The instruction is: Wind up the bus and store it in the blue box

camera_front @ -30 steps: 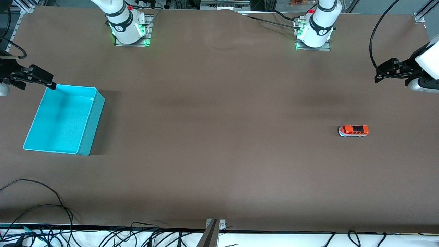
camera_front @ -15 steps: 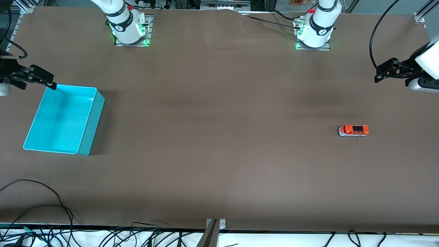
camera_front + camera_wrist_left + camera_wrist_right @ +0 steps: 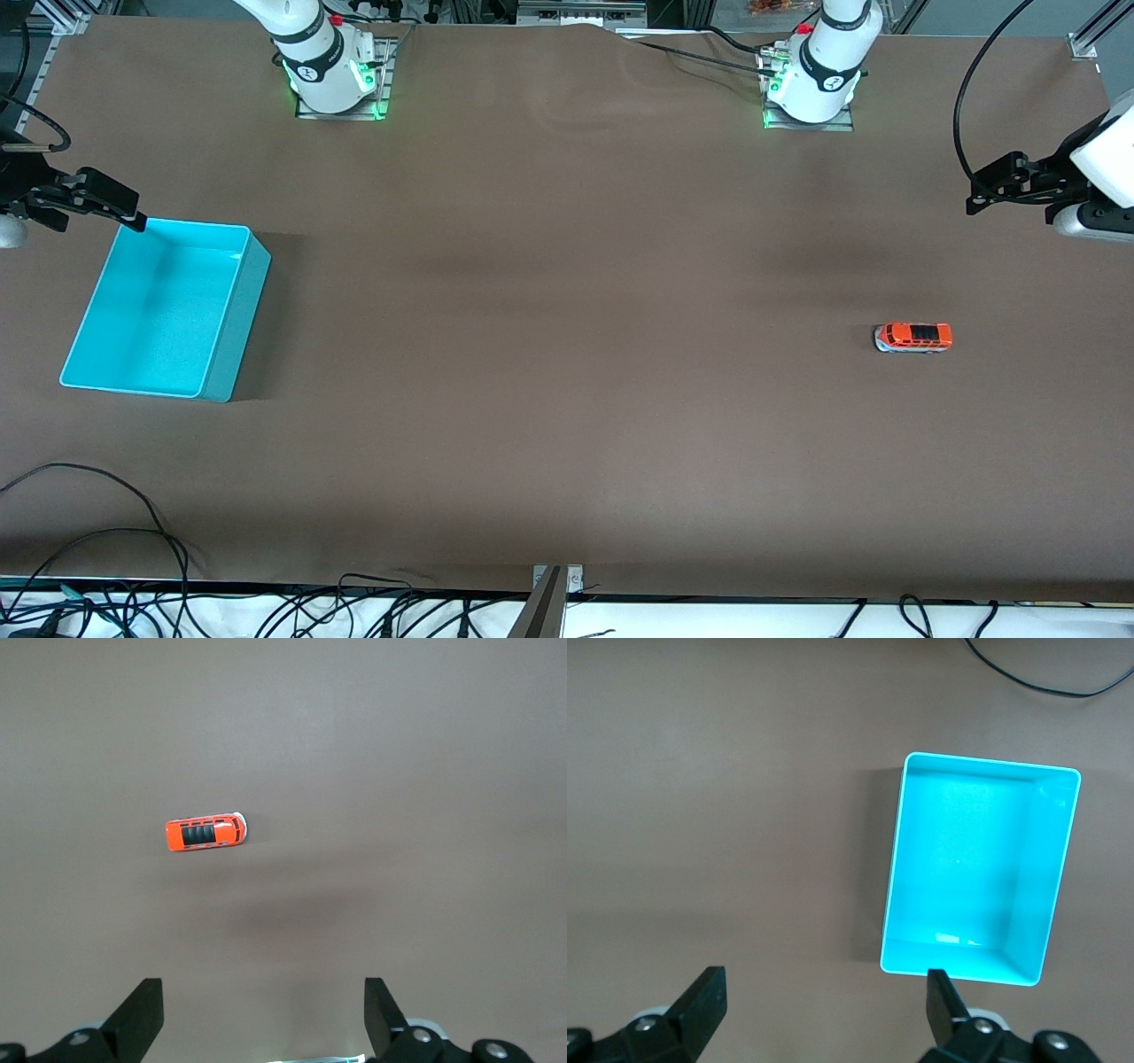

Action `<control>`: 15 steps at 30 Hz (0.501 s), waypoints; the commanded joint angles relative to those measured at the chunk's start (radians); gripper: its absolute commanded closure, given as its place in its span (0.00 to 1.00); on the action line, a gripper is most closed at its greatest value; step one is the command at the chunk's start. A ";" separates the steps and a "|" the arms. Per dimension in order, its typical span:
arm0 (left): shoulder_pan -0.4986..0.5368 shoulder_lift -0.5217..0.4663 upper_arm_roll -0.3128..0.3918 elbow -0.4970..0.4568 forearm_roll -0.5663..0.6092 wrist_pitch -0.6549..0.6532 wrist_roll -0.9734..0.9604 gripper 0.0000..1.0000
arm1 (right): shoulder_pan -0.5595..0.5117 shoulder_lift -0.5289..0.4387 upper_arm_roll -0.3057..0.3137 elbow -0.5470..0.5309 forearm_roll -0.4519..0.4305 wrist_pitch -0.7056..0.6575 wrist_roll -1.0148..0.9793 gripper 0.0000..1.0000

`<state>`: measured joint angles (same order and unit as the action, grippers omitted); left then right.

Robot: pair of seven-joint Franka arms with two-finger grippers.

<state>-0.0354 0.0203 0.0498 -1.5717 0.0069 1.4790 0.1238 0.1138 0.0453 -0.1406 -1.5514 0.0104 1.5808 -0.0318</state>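
The bus (image 3: 913, 337) sits on its wheels on the brown worktop (image 3: 567, 354) toward the left arm's end, lying lengthwise along the worktop with its silver-grey front pointing toward the right arm's end. The left claw (image 3: 979, 195) hangs in the air over the worktop at that same end, well apart from the bus; the bus lies nearer to the front camera than the spot under the claw. In the left wrist view the bus (image 3: 205, 833) shows well clear of the two dark fingertips (image 3: 142, 1014), which stand wide with nothing between them. The blue box (image 3: 164, 308) rests on the worktop at the right arm's end, far from the bus, its inside bare. The right claw (image 3: 124, 213) hovers high over the box's corner farthest from the front camera; in the right wrist view its fingers (image 3: 700, 1001) are spread wide and hold nothing, with the blue box (image 3: 979, 868) below them.
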 commanded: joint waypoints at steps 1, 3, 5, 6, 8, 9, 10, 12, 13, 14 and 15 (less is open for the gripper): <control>0.011 0.047 -0.001 0.039 -0.007 -0.022 0.003 0.00 | -0.003 0.001 0.004 0.024 0.011 -0.025 0.009 0.00; 0.032 0.052 -0.001 0.039 -0.008 -0.022 0.005 0.00 | -0.003 0.001 0.004 0.024 0.011 -0.025 0.009 0.00; 0.058 0.056 -0.002 0.039 -0.016 -0.020 0.007 0.00 | -0.002 0.001 0.006 0.024 0.011 -0.025 0.009 0.00; 0.066 0.061 -0.002 0.039 -0.019 -0.019 0.020 0.00 | -0.002 0.001 0.006 0.024 0.011 -0.025 0.009 0.00; 0.071 0.075 -0.002 0.041 -0.021 -0.016 0.086 0.00 | -0.002 0.001 0.006 0.024 0.011 -0.025 0.009 0.00; 0.072 0.084 -0.002 0.042 -0.019 -0.011 0.133 0.00 | -0.002 0.001 0.004 0.024 0.011 -0.025 0.009 0.00; 0.074 0.095 -0.001 0.047 -0.016 0.004 0.178 0.00 | -0.002 0.001 0.004 0.024 0.011 -0.025 0.009 0.00; 0.087 0.145 -0.001 0.070 -0.008 0.058 0.347 0.00 | -0.002 0.001 0.003 0.024 0.011 -0.025 0.009 0.00; 0.088 0.151 -0.001 0.070 -0.008 0.063 0.362 0.00 | -0.002 -0.001 0.003 0.024 0.011 -0.025 0.009 0.00; 0.088 0.156 -0.001 0.070 -0.008 0.070 0.376 0.00 | -0.002 -0.001 0.003 0.024 0.011 -0.025 0.009 0.00; 0.088 0.159 -0.001 0.070 -0.007 0.079 0.391 0.00 | -0.002 -0.001 0.003 0.024 0.011 -0.025 0.009 0.00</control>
<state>0.0363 0.0917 0.0507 -1.5706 0.0069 1.5099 0.3120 0.1147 0.0453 -0.1398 -1.5514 0.0104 1.5808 -0.0318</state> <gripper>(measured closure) 0.000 0.000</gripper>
